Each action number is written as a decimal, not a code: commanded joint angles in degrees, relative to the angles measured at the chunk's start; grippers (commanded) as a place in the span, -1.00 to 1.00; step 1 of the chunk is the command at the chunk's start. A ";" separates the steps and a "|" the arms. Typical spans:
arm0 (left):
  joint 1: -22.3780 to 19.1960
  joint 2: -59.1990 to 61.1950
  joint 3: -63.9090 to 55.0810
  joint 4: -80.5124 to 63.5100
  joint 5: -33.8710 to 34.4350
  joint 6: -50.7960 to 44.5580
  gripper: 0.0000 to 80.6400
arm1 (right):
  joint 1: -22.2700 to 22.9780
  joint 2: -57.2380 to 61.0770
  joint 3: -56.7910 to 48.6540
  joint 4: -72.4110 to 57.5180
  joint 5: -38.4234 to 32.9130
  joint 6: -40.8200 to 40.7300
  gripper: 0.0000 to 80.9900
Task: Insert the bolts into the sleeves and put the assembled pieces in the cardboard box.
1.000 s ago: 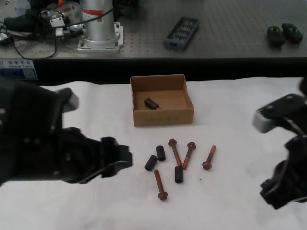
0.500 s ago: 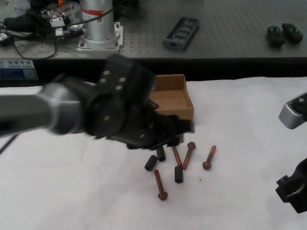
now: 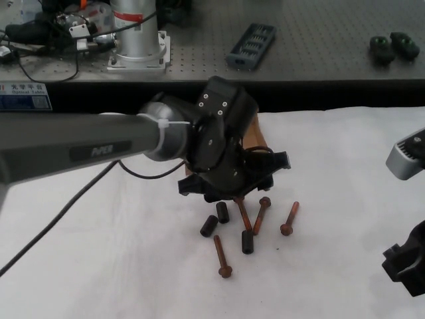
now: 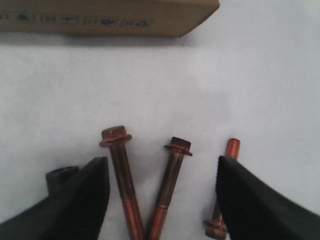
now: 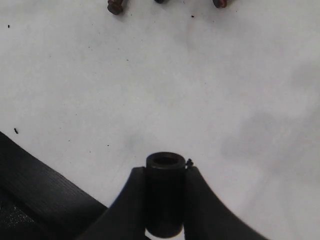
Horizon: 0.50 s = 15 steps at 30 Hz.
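Bolts (image 3: 222, 256), four copper-coloured ones, lie loose in the middle of the worktop (image 3: 99, 266), just on the near side of the cardboard box (image 4: 100, 20). Three black sleeves (image 3: 208, 226) lie among them toward the left. My left claw (image 4: 161, 165) hangs over this cluster, spread wide and empty, two bolts lying side by side between its fingers (image 4: 85, 200). Near the worktop's right edge my right claw (image 5: 165, 172) is clamped on a fourth black sleeve (image 5: 165, 205), its open end showing.

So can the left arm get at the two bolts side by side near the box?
Probably yes: the left end effector hangs open straddling the two bolts, with nothing in the way.
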 commanded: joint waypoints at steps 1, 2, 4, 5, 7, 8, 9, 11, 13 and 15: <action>-0.17 0.15 -0.86 0.40 -0.91 -1.23 0.12 | -0.26 -0.46 -0.03 0.00 -0.36 -0.51 -0.93; -0.27 0.33 -0.86 0.89 -1.21 -1.99 0.10 | -0.26 -0.46 -0.03 0.00 -0.36 -0.51 -0.93; -0.32 0.50 -0.86 2.79 -1.89 -3.04 0.05 | -0.26 -0.46 -0.03 0.00 -0.36 -0.51 -0.93; -0.44 0.55 -0.86 3.34 -1.92 -3.02 0.03 | -0.26 -0.46 -0.03 0.00 -0.36 -0.51 -0.93; -0.41 0.82 -0.86 3.56 -1.73 -3.02 -0.01 | -0.26 -0.46 -0.03 -0.13 -0.36 -0.51 -0.93; -0.41 0.94 -0.86 3.79 -1.74 -3.02 -0.01 | -0.26 -0.46 -0.03 -0.13 -0.36 -0.51 -0.93; -0.41 0.94 -0.86 3.76 -1.93 -3.02 -0.01 | -0.26 -0.46 -0.03 -0.13 -0.36 -0.51 -0.93; -0.41 0.93 -0.86 3.77 -2.77 -3.02 -0.01 | -0.26 -0.46 -0.03 -0.13 -0.36 -0.51 -0.93; -0.41 0.93 -0.86 3.77 -3.53 -3.02 -0.01 | -0.26 -0.46 -0.03 -0.13 -0.36 -0.51 -0.93; -0.41 0.93 -0.86 3.77 -4.32 -3.13 -0.01 | -0.26 -0.46 -0.03 -0.13 -0.36 -0.51 -0.93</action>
